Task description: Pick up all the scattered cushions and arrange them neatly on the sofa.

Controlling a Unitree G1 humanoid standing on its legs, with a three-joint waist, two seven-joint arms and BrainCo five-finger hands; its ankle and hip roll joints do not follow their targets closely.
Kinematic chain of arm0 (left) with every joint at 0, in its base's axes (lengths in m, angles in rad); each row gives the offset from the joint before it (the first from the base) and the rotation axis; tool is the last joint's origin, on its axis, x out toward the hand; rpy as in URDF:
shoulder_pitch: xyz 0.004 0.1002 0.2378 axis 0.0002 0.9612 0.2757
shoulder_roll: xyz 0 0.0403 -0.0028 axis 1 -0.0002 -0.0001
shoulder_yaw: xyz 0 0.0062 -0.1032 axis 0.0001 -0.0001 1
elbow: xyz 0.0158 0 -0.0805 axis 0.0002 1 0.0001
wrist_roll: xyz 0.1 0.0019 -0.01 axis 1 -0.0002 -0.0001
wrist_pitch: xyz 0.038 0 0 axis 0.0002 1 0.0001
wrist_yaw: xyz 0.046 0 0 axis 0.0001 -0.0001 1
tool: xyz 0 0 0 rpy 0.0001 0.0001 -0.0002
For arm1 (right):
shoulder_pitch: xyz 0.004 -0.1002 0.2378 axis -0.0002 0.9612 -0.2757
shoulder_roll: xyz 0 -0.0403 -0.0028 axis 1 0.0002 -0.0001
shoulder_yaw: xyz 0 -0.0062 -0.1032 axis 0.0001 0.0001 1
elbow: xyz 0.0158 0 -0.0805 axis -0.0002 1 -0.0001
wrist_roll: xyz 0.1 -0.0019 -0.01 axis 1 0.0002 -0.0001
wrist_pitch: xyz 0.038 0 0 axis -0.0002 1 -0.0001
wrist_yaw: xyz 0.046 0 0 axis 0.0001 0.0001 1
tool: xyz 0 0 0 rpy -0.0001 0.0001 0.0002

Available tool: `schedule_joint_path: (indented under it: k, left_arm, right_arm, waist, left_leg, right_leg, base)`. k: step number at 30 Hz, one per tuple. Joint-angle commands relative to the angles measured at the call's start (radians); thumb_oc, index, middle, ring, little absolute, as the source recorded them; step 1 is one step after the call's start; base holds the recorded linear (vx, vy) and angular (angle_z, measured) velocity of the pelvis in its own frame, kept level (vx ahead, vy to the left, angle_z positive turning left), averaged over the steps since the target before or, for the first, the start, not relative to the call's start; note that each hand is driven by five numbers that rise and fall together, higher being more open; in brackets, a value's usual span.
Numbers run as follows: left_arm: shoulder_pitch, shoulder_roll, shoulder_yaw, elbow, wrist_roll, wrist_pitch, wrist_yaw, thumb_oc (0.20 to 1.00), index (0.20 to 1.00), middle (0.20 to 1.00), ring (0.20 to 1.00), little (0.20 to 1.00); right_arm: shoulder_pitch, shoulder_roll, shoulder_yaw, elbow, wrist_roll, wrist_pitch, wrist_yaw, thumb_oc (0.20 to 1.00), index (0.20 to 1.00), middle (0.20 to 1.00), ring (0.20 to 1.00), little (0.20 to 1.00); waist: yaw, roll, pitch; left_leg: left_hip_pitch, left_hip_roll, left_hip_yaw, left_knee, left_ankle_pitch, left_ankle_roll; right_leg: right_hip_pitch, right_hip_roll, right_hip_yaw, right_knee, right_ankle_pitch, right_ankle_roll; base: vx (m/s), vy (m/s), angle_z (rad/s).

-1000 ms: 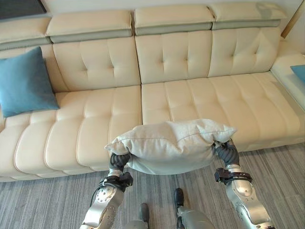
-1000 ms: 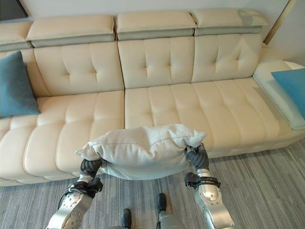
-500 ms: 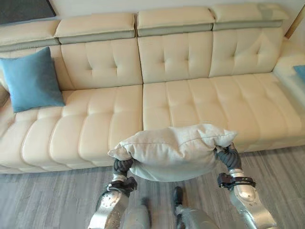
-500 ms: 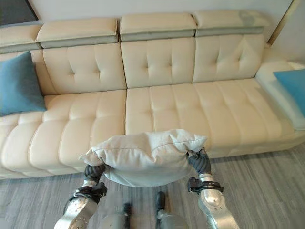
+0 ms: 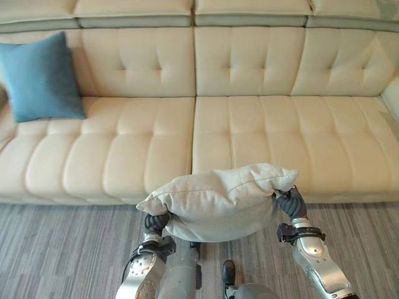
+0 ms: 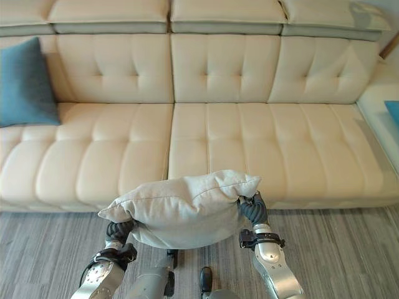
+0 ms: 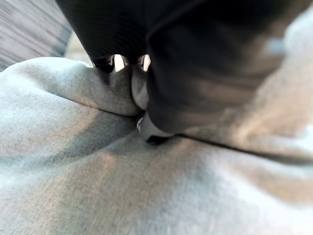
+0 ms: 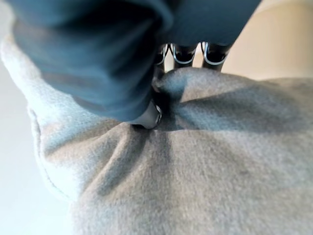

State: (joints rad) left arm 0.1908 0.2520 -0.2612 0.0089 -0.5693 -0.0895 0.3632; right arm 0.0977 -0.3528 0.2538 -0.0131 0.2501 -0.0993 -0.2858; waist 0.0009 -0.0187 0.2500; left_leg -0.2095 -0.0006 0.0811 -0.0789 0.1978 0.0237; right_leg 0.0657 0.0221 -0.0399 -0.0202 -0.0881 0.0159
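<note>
Cushion [image 5: 218, 200], pale grey, held off the floor [image 5: 62, 249] before the sofa [image 5: 249, 131], one end in each hand. Left hand [image 7: 146, 93] and right hand [image 8: 146, 110] both pinch its fabric, thumb against fingers. Blue cushion [image 5: 40, 78] leans on the sofa's left backrest.

No readable text, label, number or sign appears on anything in these views.
</note>
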Motion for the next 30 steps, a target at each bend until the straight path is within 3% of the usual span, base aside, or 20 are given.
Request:
schedule_joint_path:
  k: [1,2,3,4,5,6,7,9,11,14,16,21,22,23,26,27,28,30]
  left_arm:
    - [-0.050,0.041,-0.012,-0.123,0.021,-0.088,-0.038,0.200,0.200,0.200,0.200,0.200]
    - [-0.062,0.052,-0.008,-0.124,0.029,-0.084,-0.031,0.200,0.200,0.200,0.200,0.200]
    - [-0.062,0.052,-0.008,-0.123,0.029,-0.084,-0.031,0.200,0.200,0.200,0.200,0.200]
    - [-0.071,0.059,-0.002,-0.130,0.035,-0.085,-0.021,0.200,0.200,0.200,0.200,0.200]
    - [-0.071,0.059,-0.002,-0.130,0.035,-0.085,-0.021,0.200,0.200,0.200,0.200,0.200]
    - [-0.082,0.059,0.002,-0.129,0.048,-0.079,-0.013,0.200,0.200,0.200,0.200,0.200]
    - [-0.089,0.058,0.002,-0.129,0.050,-0.082,-0.011,0.200,0.200,0.200,0.200,0.200]
    - [-0.101,0.053,0.003,-0.123,0.048,-0.086,-0.011,0.200,0.200,0.200,0.200,0.200]
    - [-0.098,0.052,0.006,-0.120,0.050,-0.083,-0.018,0.200,0.200,0.200,0.200,0.200]
    - [-0.088,0.048,0.012,-0.118,0.063,-0.074,-0.032,0.200,0.200,0.200,0.200,0.200]
    - [-0.074,0.049,0.020,-0.118,0.084,-0.072,-0.042,0.200,0.200,0.200,0.200,0.200]
    - [-0.060,0.034,0.020,-0.131,0.103,-0.075,-0.060,0.200,0.200,0.200,0.200,0.200]
    - [-0.058,0.022,0.024,-0.137,0.089,-0.074,-0.062,0.200,0.200,0.200,0.200,0.200]
    - [-0.060,0.021,0.022,-0.138,0.083,-0.076,-0.065,0.200,0.200,0.200,0.200,0.200]
    - [-0.062,0.015,0.018,-0.136,0.062,-0.086,-0.068,0.200,0.200,0.200,0.200,0.200]
    - [-0.063,0.015,0.018,-0.136,0.062,-0.086,-0.068,0.200,0.200,0.200,0.200,0.200]
    - [-0.059,0.014,0.013,-0.141,0.058,-0.088,-0.065,0.200,0.200,0.200,0.200,0.200]
    - [-0.057,0.015,0.017,-0.144,0.059,-0.084,-0.062,0.200,0.200,0.200,0.200,0.200]
  right_arm:
    - [-0.033,0.049,0.034,-0.133,-0.050,-0.068,0.039,0.200,0.200,0.200,0.200,0.200]
    - [-0.040,0.061,0.038,-0.127,-0.057,-0.066,0.038,0.200,0.200,0.200,0.200,0.200]
    - [-0.041,0.061,0.038,-0.126,-0.057,-0.066,0.038,0.200,0.200,0.200,0.200,0.200]
    - [-0.055,0.069,0.042,-0.122,-0.060,-0.064,0.040,0.200,0.200,0.200,0.200,0.200]
    - [-0.055,0.069,0.042,-0.122,-0.060,-0.064,0.040,0.200,0.200,0.200,0.200,0.200]
    - [-0.051,0.077,0.042,-0.113,-0.066,-0.059,0.034,0.200,0.200,0.200,0.200,0.200]
    - [-0.049,0.078,0.038,-0.112,-0.065,-0.058,0.034,0.200,0.200,0.200,0.200,0.200]
    - [-0.051,0.080,0.028,-0.105,-0.056,-0.060,0.029,0.200,0.200,0.200,0.200,0.200]
    - [-0.050,0.083,0.019,-0.106,-0.038,-0.061,0.028,0.200,0.200,0.200,0.200,0.200]
    - [-0.040,0.085,0.011,-0.110,-0.025,-0.067,0.028,0.200,0.200,0.200,0.200,0.200]
    - [-0.027,0.079,0.012,-0.118,-0.027,-0.067,0.036,0.200,0.200,0.200,0.200,0.200]
    - [-0.011,0.070,0.009,-0.120,-0.022,-0.072,0.053,0.200,0.200,0.200,0.200,0.200]
    - [-0.014,0.065,0.006,-0.115,-0.014,-0.076,0.052,0.200,0.200,0.200,0.200,0.200]
    - [-0.016,0.062,0.005,-0.116,-0.008,-0.078,0.055,0.200,0.200,0.200,0.200,0.200]
    - [-0.028,0.042,0.009,-0.125,0.012,-0.089,0.059,0.200,0.200,0.200,0.200,0.200]
    - [-0.028,0.042,0.008,-0.125,0.013,-0.089,0.059,0.200,0.200,0.200,0.200,0.200]
    - [-0.035,0.027,0.014,-0.130,0.017,-0.088,0.062,0.200,0.200,0.200,0.200,0.200]
    - [-0.039,0.025,0.015,-0.128,0.018,-0.085,0.063,0.200,0.200,0.200,0.200,0.200]
  waist:
    - [0.007,-0.062,-0.116]
    - [0.010,-0.080,-0.107]
    - [0.011,-0.079,-0.109]
    - [0.006,-0.075,-0.085]
    - [0.006,-0.075,-0.085]
    - [-0.005,-0.061,-0.071]
    - [-0.009,-0.051,-0.063]
    - [-0.017,-0.030,-0.046]
    - [-0.015,-0.014,-0.037]
    - [-0.020,-0.022,-0.039]
    - [-0.019,-0.028,-0.045]
    - [-0.019,-0.031,-0.076]
    - [-0.014,-0.026,-0.093]
    - [-0.016,-0.029,-0.087]
    - [-0.010,-0.032,-0.052]
    - [-0.012,-0.030,-0.053]
    - [0.004,-0.033,-0.034]
    - [0.004,-0.036,-0.034]
  left_leg:
    - [0.025,-0.043,-0.012,-0.008,-0.078,-0.049]
    - [0.070,-0.064,0.005,-0.008,-0.128,-0.002]
    - [0.067,-0.063,0.006,-0.008,-0.127,-0.002]
    - [0.114,-0.077,0.020,-0.008,-0.157,0.026]
    - [0.114,-0.077,0.020,-0.008,-0.157,0.026]
    - [0.158,-0.083,0.020,-0.008,-0.187,0.038]
    - [0.171,-0.075,0.019,-0.008,-0.198,0.035]
    - [0.188,-0.058,0.016,-0.008,-0.200,0.022]
    - [0.204,-0.040,0.023,-0.008,-0.205,0.011]
    - [0.234,-0.043,0.030,-0.008,-0.220,-0.007]
    - [0.254,-0.044,0.036,-0.008,-0.230,-0.018]
    - [0.289,-0.049,0.029,-0.008,-0.253,-0.025]
    - [0.306,-0.042,0.028,0.012,-0.261,-0.038]
    - [0.286,-0.039,0.026,0.098,-0.279,-0.049]
    - [0.172,-0.030,0.016,0.361,-0.247,-0.105]
    - [0.167,-0.029,0.014,0.370,-0.251,-0.106]
    - [0.112,-0.045,-0.027,0.472,-0.221,-0.125]
    - [0.095,-0.036,-0.029,0.474,-0.225,-0.119]
  right_leg:
    - [0.116,-0.081,-0.087,0.147,-0.108,0.093]
    - [0.013,-0.119,-0.081,0.397,-0.002,0.132]
    - [0.008,-0.118,-0.080,0.400,-0.002,0.132]
    - [-0.073,-0.156,-0.103,0.555,0.108,0.158]
    - [-0.074,-0.156,-0.103,0.556,0.108,0.159]
    - [-0.120,-0.197,-0.139,0.649,0.131,0.137]
    - [-0.163,-0.187,-0.143,0.654,0.094,0.123]
    - [-0.218,-0.157,-0.175,0.573,0.017,0.104]
    - [-0.216,-0.139,-0.206,0.411,-0.016,0.095]
    - [-0.211,-0.067,-0.155,0.094,0.056,0.118]
    - [-0.192,-0.057,-0.181,0.012,0.106,0.129]
    - [-0.114,-0.052,-0.196,-0.067,0.114,0.111]
    - [-0.077,-0.050,-0.207,-0.067,0.091,0.101]
    - [-0.058,-0.052,-0.210,-0.067,0.081,0.093]
    - [-0.015,-0.059,-0.227,-0.067,0.057,0.062]
    - [-0.016,-0.058,-0.228,-0.067,0.057,0.061]
    - [0.001,-0.058,-0.229,-0.067,0.045,0.047]
    - [0.004,-0.058,-0.232,-0.067,0.038,0.044]
  base:
    - [0.44,0.307,-0.13]
    - [0.30,0.227,-0.11]
    - [0.27,0.308,-0.22]
    - [0.09,0.150,-0.32]
    - [0.25,0.298,-0.08]
    - [0.20,0.189,0.15]
    - [0.24,0.216,0.31]
    - [0.15,0.062,0.21]
    - [0.17,-0.012,0.11]
    - [0.19,-0.069,-0.16]
    - [0.23,-0.104,-0.08]
    - [0.25,-0.125,0.12]
    - [0.23,-0.172,0.18]
    - [0.26,-0.236,0.13]
    - [0.05,-0.152,0.27]
    - [0.03,-0.119,0.28]
    - [0.02,-0.077,0.20]
    - [0.07,-0.092,-0.02]
